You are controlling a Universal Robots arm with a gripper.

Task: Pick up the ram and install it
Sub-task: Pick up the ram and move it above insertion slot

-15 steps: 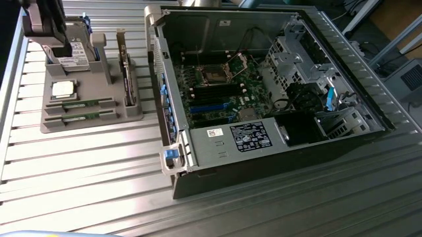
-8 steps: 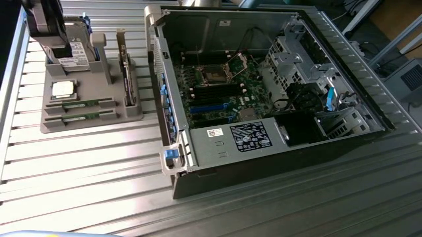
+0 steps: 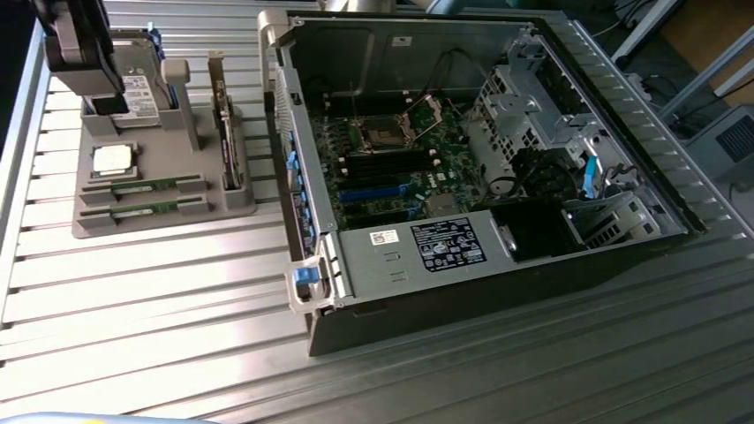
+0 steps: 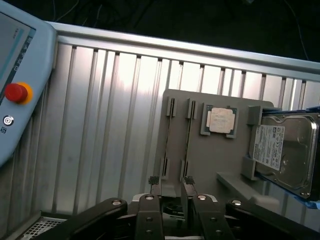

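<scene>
Legible text: none | PSU label (image 3: pixel 448 243): print unreadable | drive label (image 4: pixel 266 146): print unreadable | pendant (image 4: pixel 37 65) markings: unreadable

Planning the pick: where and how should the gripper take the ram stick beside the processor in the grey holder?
Take the ram stick at mid-length, from straight above, pinching its two flat faces. It stands on edge in the grey holder, whose slots hug its ends, so only its thin top edge looks free, with its twin close alongside.

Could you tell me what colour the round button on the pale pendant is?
Red, ringed in orange-yellow; the button shows best in the wrist view.
</scene>
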